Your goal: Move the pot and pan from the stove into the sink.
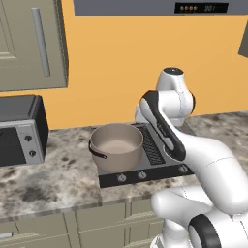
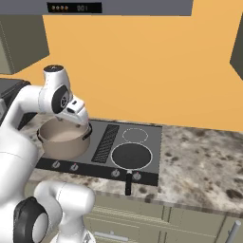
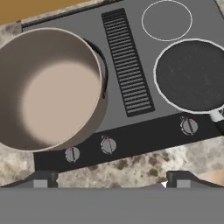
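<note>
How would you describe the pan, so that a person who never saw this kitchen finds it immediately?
Find the black glass stove set in the speckled counter. The pan sits on its front right burner: shallow, black, with a thin handle pointing over the knobs, unlike the deep beige pot on the left.

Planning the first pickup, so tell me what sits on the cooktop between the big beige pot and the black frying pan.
Just the ribbed vent strip of the black glass cooktop, between beige metal pot and black frying pan, seen in the hand view.
</note>
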Motion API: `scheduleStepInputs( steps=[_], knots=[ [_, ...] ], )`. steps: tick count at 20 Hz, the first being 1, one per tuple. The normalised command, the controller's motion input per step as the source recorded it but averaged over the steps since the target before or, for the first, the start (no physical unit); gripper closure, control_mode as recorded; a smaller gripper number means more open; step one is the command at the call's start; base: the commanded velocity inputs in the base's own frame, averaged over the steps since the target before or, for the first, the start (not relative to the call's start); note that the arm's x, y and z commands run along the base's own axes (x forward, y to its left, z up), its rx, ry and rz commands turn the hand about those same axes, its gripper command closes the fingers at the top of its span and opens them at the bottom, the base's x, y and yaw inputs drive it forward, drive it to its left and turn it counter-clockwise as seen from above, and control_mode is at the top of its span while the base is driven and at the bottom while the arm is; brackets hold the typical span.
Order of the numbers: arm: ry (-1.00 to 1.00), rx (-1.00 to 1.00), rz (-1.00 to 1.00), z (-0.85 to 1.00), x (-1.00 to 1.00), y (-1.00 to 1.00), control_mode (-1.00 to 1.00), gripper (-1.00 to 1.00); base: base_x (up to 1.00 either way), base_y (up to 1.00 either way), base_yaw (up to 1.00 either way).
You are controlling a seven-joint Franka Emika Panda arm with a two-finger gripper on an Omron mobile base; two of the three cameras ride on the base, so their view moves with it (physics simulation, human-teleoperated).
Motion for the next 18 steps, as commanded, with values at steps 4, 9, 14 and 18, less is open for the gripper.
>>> scheduleStepInputs(
  steps=[4,9,14,18],
  knots=[
    [0.02,0.02,-0.2,-0.33,0.13,0.18,-1.0,-1.0,0.0,0.0,0.0],
    [0.04,0.0,-0.19,-0.43,0.23,0.18,-1.0,-1.0,0.0,0.0,0.0],
    [0.06,0.0,-0.19,-0.45,0.3,0.16,-1.0,-1.0,0.0,0.0,0.0],
    [0.08,0.01,-0.15,-0.44,0.22,0.01,-1.0,-1.0,0.0,0.0,0.0]
  ],
)
